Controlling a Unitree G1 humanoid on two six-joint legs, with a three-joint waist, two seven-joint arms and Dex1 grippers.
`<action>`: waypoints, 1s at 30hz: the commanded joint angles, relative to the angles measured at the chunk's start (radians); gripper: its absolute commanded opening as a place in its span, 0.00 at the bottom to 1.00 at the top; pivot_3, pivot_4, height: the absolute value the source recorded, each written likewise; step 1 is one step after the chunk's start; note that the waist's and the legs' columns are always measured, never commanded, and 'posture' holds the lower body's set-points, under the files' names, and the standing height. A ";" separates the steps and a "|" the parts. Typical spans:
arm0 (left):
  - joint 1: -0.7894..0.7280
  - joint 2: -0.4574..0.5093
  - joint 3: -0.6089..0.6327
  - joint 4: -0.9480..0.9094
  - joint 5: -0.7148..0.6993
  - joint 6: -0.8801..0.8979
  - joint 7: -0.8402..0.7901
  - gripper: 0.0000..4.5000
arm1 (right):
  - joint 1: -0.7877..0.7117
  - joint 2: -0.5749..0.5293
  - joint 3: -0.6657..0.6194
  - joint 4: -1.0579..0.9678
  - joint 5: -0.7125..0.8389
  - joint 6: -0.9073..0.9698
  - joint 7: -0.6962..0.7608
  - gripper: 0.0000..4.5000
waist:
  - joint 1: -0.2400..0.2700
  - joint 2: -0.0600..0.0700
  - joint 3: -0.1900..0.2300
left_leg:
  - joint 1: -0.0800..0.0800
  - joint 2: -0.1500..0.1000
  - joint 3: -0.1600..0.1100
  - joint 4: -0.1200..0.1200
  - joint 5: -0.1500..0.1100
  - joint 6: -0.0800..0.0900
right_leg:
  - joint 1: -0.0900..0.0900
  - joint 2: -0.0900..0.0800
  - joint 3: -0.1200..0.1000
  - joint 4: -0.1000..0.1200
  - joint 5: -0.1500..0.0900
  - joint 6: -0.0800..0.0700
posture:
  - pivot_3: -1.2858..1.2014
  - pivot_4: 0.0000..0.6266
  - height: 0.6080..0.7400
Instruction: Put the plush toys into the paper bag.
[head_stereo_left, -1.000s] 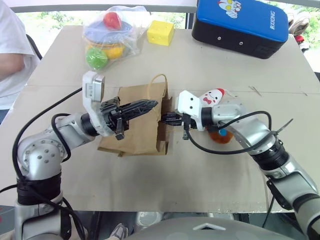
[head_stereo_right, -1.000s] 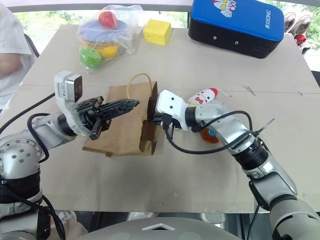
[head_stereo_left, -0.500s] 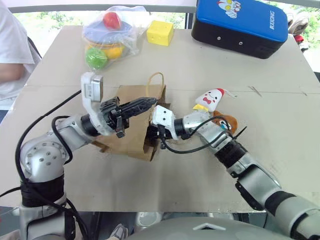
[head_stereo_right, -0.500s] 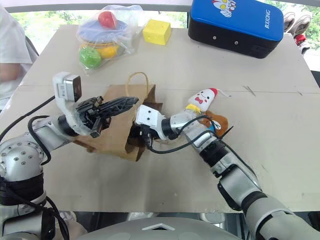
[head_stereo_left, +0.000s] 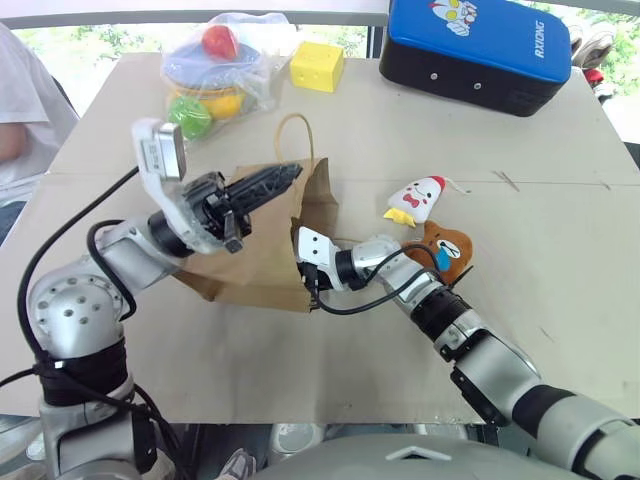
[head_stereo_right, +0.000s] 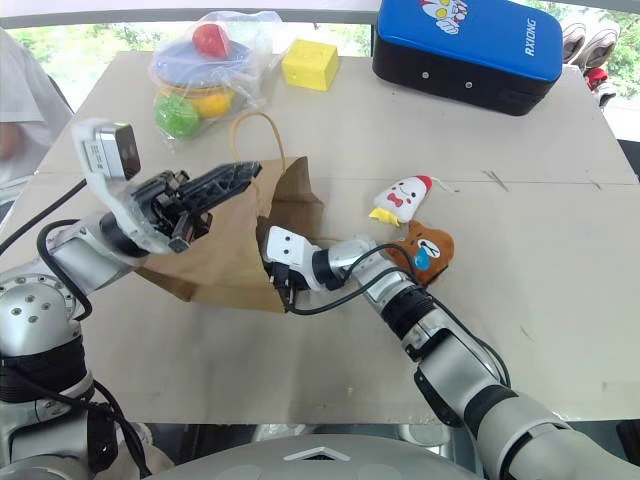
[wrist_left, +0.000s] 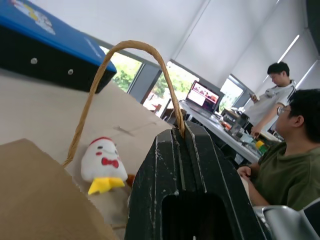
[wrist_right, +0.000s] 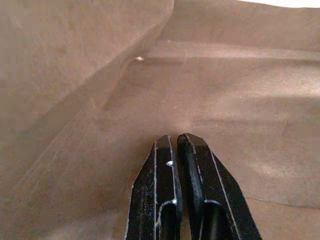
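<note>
The brown paper bag (head_stereo_left: 250, 262) lies on the table with its mouth towards the toys and its upper side lifted. My left gripper (head_stereo_left: 292, 171) is shut on one tan loop handle (wrist_left: 100, 85) and holds it above the bag. My right gripper (wrist_right: 175, 144) is shut with nothing in it. Its fingers reach inside the bag's mouth, with brown paper all around them. To the right of the bag the white chicken (head_stereo_left: 417, 198) and the brown bear head (head_stereo_left: 446, 250) lie on the table, side by side.
At the far edge of the table lie a clear plastic bag of coloured balls (head_stereo_left: 215, 62), a yellow holed cube (head_stereo_left: 319, 65) and a blue case (head_stereo_left: 478, 45). A person in white (head_stereo_left: 22, 110) sits at the left edge. Two people (wrist_left: 285, 165) are beyond the table.
My left gripper has risen with the handle, lifting the bag's upper side and opening its mouth. My right gripper has moved left and down, from beside the chicken into the bag's mouth.
</note>
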 joint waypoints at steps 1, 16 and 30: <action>-0.098 0.012 0.070 0.008 -0.071 -0.042 0.073 0.00 | -0.019 0.016 -0.013 0.074 -0.064 0.046 -0.087 0.02 | -0.006 0.000 0.000 | 0.000 0.000 -0.001 0.000 0.000 0.000 | 0.000 0.000 0.000 0.000 0.000 0.000 | 0.52 0.24 1.00; -0.018 0.105 0.029 0.045 0.274 -0.180 -0.118 0.00 | -0.054 0.037 -0.207 -0.080 -0.005 0.114 -0.261 0.02 | -0.013 0.001 0.001 | -0.001 -0.002 -0.004 -0.001 0.001 -0.002 | 0.000 -0.001 -0.002 0.000 0.000 0.000 | 0.52 0.24 1.00; -0.033 0.089 -0.020 0.158 0.489 -0.330 -0.313 0.00 | 0.116 -0.280 -0.413 -1.127 0.254 0.705 -0.241 0.95 | -0.010 0.003 0.002 | -0.003 -0.001 -0.004 -0.003 0.001 -0.002 | -0.001 -0.002 -0.003 -0.002 0.000 0.000 | 0.52 0.24 1.00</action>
